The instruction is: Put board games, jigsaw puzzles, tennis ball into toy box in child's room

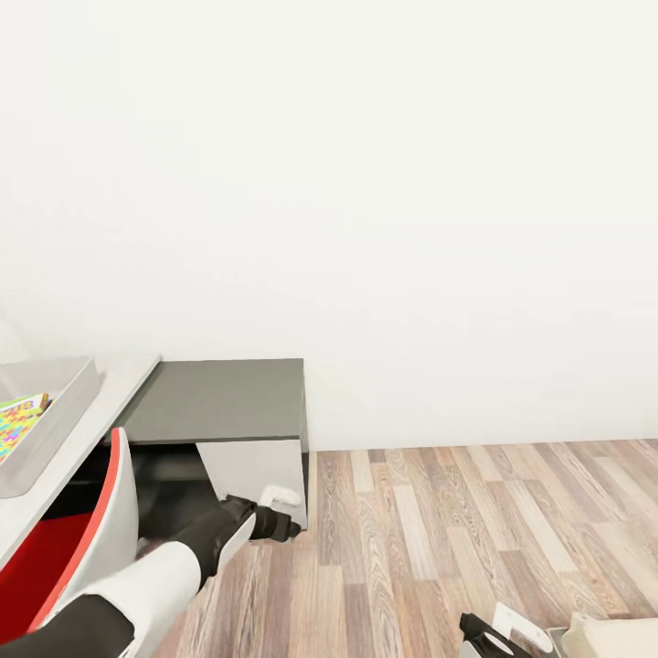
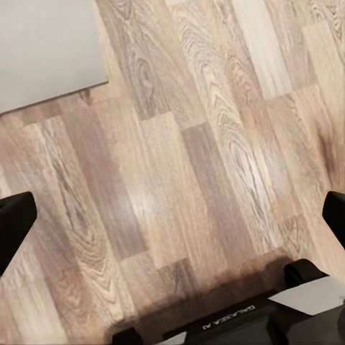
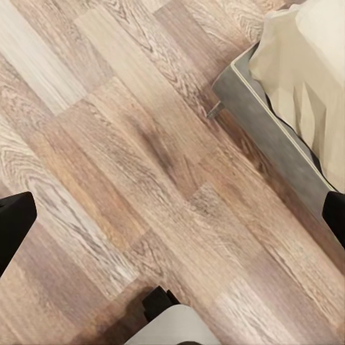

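Observation:
The grey toy box (image 1: 66, 402) stands on the pale table (image 1: 123, 382) at the left edge of the head view. A bright jigsaw puzzle (image 1: 18, 425) lies inside it. No board games or tennis ball are in view. My left gripper (image 1: 285, 526) hangs low over the wood floor in front of the dark cabinet. In the left wrist view its fingertips (image 2: 14, 224) stand wide apart, open and empty. My right gripper (image 1: 501, 636) is at the bottom edge, beside a corner of the bed (image 3: 305, 79). Its fingertips (image 3: 14, 224) are also spread wide over bare floor.
A dark grey cabinet (image 1: 224, 397) stands against the white wall next to the table. A red and white chair (image 1: 87, 539) sits under the table's edge by my left arm. Wood floor (image 1: 475, 530) stretches to the right. The bed's grey frame (image 3: 269, 133) borders it.

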Controlling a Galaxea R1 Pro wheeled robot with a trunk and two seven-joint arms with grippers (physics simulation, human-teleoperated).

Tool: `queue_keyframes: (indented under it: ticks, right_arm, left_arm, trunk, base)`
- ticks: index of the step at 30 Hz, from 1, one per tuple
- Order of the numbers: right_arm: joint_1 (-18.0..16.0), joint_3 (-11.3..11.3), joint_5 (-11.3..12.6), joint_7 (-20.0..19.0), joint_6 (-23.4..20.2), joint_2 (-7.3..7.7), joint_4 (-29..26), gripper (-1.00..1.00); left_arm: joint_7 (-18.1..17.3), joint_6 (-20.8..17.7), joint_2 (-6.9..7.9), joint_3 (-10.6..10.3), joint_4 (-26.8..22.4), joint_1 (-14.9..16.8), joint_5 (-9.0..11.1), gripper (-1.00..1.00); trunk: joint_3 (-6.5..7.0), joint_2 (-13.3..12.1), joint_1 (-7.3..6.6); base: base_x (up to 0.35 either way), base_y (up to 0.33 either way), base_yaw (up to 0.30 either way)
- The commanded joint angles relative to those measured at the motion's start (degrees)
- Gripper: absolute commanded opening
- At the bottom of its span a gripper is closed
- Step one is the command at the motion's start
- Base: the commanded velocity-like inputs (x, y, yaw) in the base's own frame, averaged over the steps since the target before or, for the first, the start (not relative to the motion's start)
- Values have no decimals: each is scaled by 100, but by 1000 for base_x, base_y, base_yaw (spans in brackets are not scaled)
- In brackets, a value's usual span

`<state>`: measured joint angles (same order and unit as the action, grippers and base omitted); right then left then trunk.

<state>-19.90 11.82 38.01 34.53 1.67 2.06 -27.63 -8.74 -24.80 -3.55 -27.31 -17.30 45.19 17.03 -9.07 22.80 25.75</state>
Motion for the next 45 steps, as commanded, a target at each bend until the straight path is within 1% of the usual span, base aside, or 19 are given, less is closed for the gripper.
queue_keyframes:
  ticks: [1, 6, 8, 12, 16, 18, 21, 23, 26, 29, 33, 35, 36, 37, 39, 40, 41, 42, 45]
  right_arm:
    - [-5, 48, 58, 36, 17, 7, -6, 100]
    - [-5, 49, 57, 36, 22, 8, 8, 100]
    - [-5, 49, 57, 36, 24, 7, 22, 100]
    - [-5, 49, 57, 36, 25, 5, 33, 100]
    - [-5, 49, 57, 36, 26, 5, 37, 100]
    - [-5, 49, 57, 36, 26, 5, 38, 100]
    - [-5, 47, 57, 36, 26, 5, 38, 100]
    - [-5, 48, 57, 36, 26, 5, 38, 100]
    - [-5, 48, 57, 36, 26, 5, 38, 100]
    - [-5, 48, 57, 36, 26, 5, 38, 100]
    - [-5, 71, 53, 36, 26, 5, 38, 100]
    - [-5, 167, 51, 36, 26, 5, 38, 100]
    - [-5, 276, 50, 36, 26, 5, 38, 100]
    - [-5, 341, 50, 36, 26, 5, 38, 100]
    - [-5, 644, 53, 36, 26, 3, 38, 100]
    - [-5, 720, 54, 36, 28, -2, 38, 100]
    - [-5, 862, 55, 36, 27, -24, 38, 100]
    - [-5, 924, 56, 36, 29, -37, 38, 100]
    - [-5, 1145, 57, 36, 27, -112, 38, 100]
  left_arm:
    - [115, 54, -21, -36, 40, -15, 54, 100]
    - [491, 415, -186, -37, 408, -91, 51, 100]
    - [610, 518, -224, -38, 547, -105, 50, 100]
    - [741, 645, -248, -38, 669, -158, 48, 100]
    - [811, 711, -257, -48, 715, -353, 17, 100]
    - [823, 732, -257, -52, 723, -500, -129, 100]
    - [832, 874, -242, -53, 731, -739, -538, 100]
    - [836, 977, -223, -50, 744, -848, -683, 100]
    - [838, 1073, -192, -54, 757, -1078, -796, 100]
    - [839, 1206, -172, -56, 760, -1306, -834, 100]
    - [839, 1533, -66, -57, 766, -1653, -843, 100]
    - [839, 1601, 42, -35, 769, -1769, -830, 100]
    - [839, 1629, 130, -23, 770, -1827, -820, 100]
    - [839, 1639, 167, -19, 770, -1851, -816, 100]
    - [839, 1665, 263, -4, 771, -1940, -803, 100]
    - [839, 1670, 278, -2, 771, -1971, -802, 100]
    - [839, 1693, 301, 1, 771, -2044, -804, 100]
    - [839, 1722, 310, 2, 771, -2084, -806, 100]
    - [839, 2166, 337, 5, 772, -2291, -802, 100]
  trunk:
    - [-12, 12, 3]
    - [-12, 12, 3]
    - [-12, 12, 3]
    - [-12, 12, 3]
    - [-12, 12, 3]
    - [-12, 12, 3]
    - [-12, 12, 3]
    - [-12, 12, 3]
    - [-12, 12, 3]
    - [-12, 12, 3]
    - [-12, 12, 3]
    - [-12, 12, 3]
    - [-12, 12, 3]
    - [-12, 12, 3]
    - [-12, 12, 3]
    - [-12, 12, 3]
    - [-12, 12, 3]
    - [-12, 12, 3]
    - [-12, 12, 3]
  base:
    - [0, 0, 0]
    - [0, 0, 0]
    - [0, 0, 0]
    - [0, 0, 0]
    - [0, 0, 0]
    - [0, 0, 0]
    - [0, 0, 0]
    - [0, 0, 0]
    - [0, 0, 0]
    - [0, 0, 0]
    - [0, 0, 0]
    - [0, 0, 0]
    - [0, 0, 0]
    - [0, 0, 0]
    - [0, 0, 0]
    - [0, 0, 0]
    - [0, 0, 0]
    - [0, 0, 0]
    - [0, 0, 0]
